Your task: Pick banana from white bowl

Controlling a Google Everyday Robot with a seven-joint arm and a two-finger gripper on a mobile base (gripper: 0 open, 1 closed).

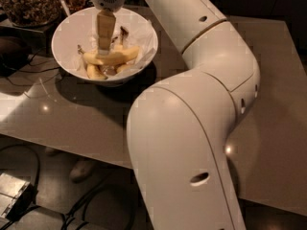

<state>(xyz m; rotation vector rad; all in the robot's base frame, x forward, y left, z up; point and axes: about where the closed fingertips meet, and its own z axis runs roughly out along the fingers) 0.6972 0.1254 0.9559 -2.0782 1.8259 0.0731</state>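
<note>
Pale-yellow banana (121, 56) lying left-right in white bowl (67, 42), tool (104, 48) down over its middle, grip unclear

Shows hand (104, 46) down inside white bowl (64, 42), tip at banana (115, 57), w/ slimmer bananas (94, 73) alongside. Puts bowl on grey tabletop (72, 123), far-left part, dark container of brown bits (26, 4) just behind. Has big white arm (192, 109) across centre-right; cables (29, 159) on floor below.

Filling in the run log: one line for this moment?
gripper: inside white bowl, at banana | banana: lying in bowl, not lifted
</note>
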